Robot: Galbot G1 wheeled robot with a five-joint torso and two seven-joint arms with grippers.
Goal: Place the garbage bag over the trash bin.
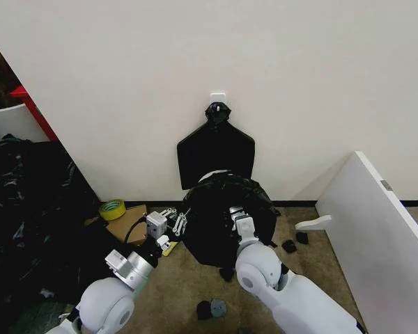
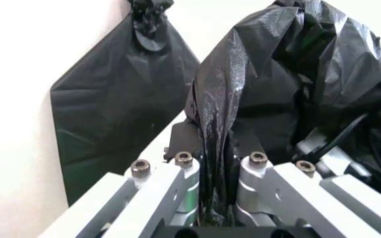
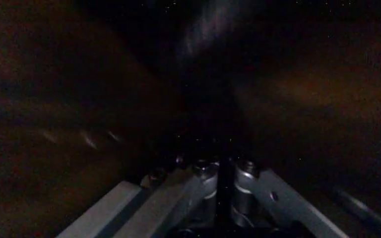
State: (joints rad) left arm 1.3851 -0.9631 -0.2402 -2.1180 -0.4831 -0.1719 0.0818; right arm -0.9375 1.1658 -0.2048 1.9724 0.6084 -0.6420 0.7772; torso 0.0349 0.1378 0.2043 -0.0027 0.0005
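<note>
The garbage bag [image 1: 219,229] is draped as a crinkled black dome over the trash bin, of which a sliver of white rim [image 1: 212,176] shows at the back. My left gripper [image 1: 178,223] is at the bag's left edge, shut on a fold of black plastic [image 2: 296,74]; in the left wrist view the film runs down between its fingers [image 2: 184,163]. My right gripper [image 1: 242,221] reaches down inside the bag toward its right side. In the dark right wrist view, that gripper [image 3: 224,173] is shut on a thin dark strip of bag.
A flat black bag [image 1: 216,156] hangs from a wall hook right behind the bin. A tape roll [image 1: 112,209] and cardboard [image 1: 129,224] lie at left beside a black plastic heap [image 1: 21,209]. A white panel [image 1: 376,229] leans at right. Black scraps [image 1: 289,245] dot the floor.
</note>
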